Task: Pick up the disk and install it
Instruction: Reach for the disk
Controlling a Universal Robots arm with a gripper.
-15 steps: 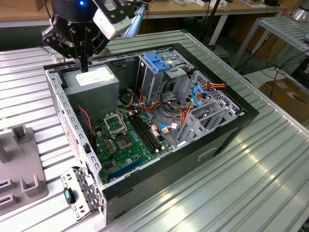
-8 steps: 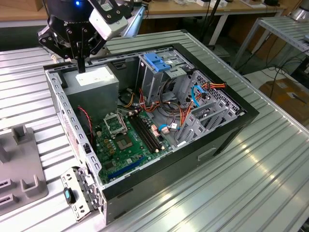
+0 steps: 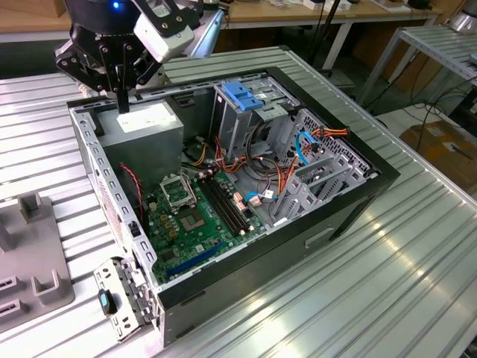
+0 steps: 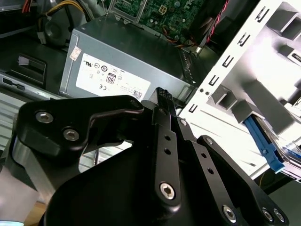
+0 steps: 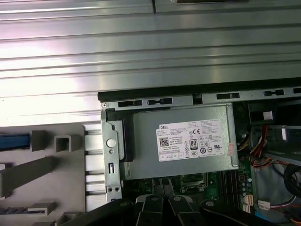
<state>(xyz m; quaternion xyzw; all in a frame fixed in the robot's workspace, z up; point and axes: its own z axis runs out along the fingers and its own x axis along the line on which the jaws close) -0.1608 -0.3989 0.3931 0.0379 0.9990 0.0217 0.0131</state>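
The disk shows in part: its bright blue carrier rail (image 4: 264,141) lies on the grey fixture (image 4: 249,108) just outside the computer case's rear wall. In the first wrist view it is a blue strip (image 5: 14,141) at the fixture's (image 5: 51,165) far side. My gripper (image 3: 121,104) hangs over the grey power supply (image 3: 141,125) at the case's back corner, well apart from the disk. Its black fingers (image 4: 162,101) are pressed together with nothing between them, as the first wrist view also shows of the gripper (image 5: 163,181).
The open case (image 3: 343,216) lies on a ribbed metal table (image 3: 387,298). Inside are the green motherboard (image 3: 197,216), loose coloured cables (image 3: 246,168) and a metal drive cage (image 3: 235,127) topped by a blue frame (image 3: 244,93). A loose bracket (image 3: 119,298) lies at the case's near corner.
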